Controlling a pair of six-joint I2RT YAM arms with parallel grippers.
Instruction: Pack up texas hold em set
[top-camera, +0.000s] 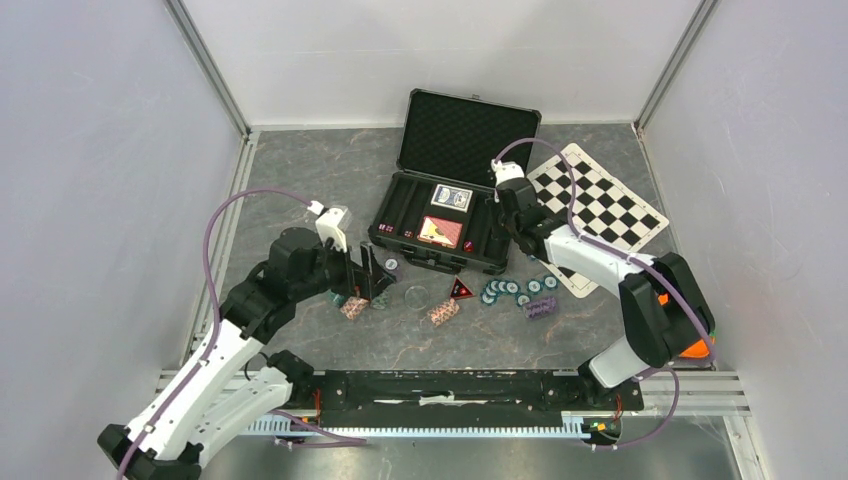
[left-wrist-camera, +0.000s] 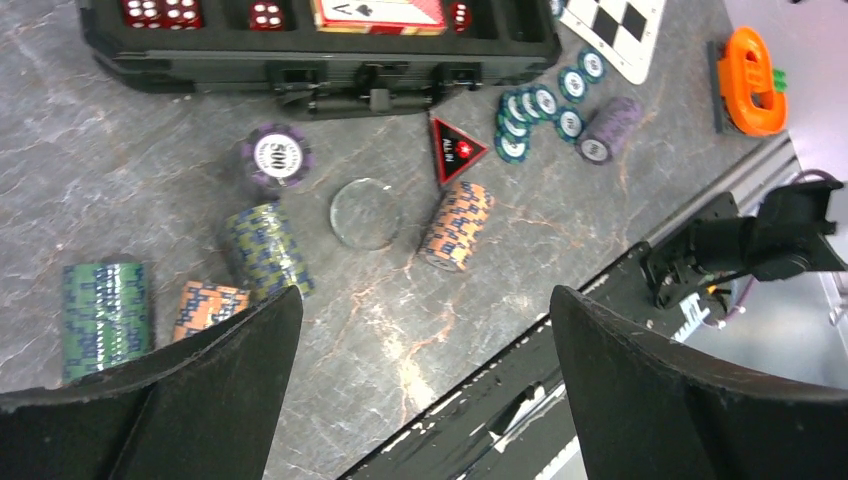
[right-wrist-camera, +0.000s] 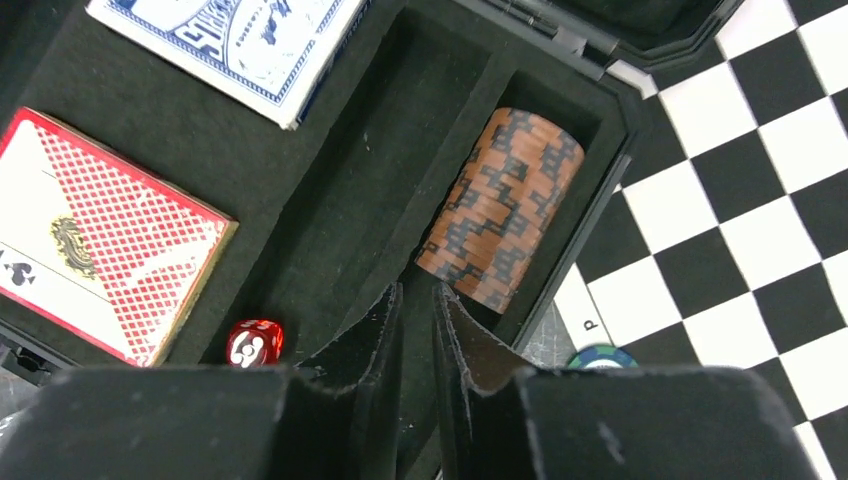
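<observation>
The black case (top-camera: 440, 262) lies open on the table, with a blue deck (right-wrist-camera: 235, 45), a red deck (right-wrist-camera: 95, 235) and a red die (right-wrist-camera: 254, 343) in its foam. A brown striped chip stack (right-wrist-camera: 505, 210) lies in the right-hand slot. My right gripper (right-wrist-camera: 417, 290) hangs over that slot just in front of the stack, jaws nearly together with a narrow empty gap. My left gripper (left-wrist-camera: 427, 295) is wide open and empty above the table. Ahead of it lie loose chip stacks: purple (left-wrist-camera: 277, 157), green-blue (left-wrist-camera: 268, 250), teal (left-wrist-camera: 105, 315) and orange-blue (left-wrist-camera: 457, 225).
Teal chips (left-wrist-camera: 535, 105) are spread beside another purple stack (left-wrist-camera: 608, 130) in front of the case. A red triangular marker (left-wrist-camera: 455, 150) and a clear disc (left-wrist-camera: 365, 213) lie nearby. The chequered mat (top-camera: 600, 205) is right of the case, with an orange piece (left-wrist-camera: 752, 80) at the table's right edge.
</observation>
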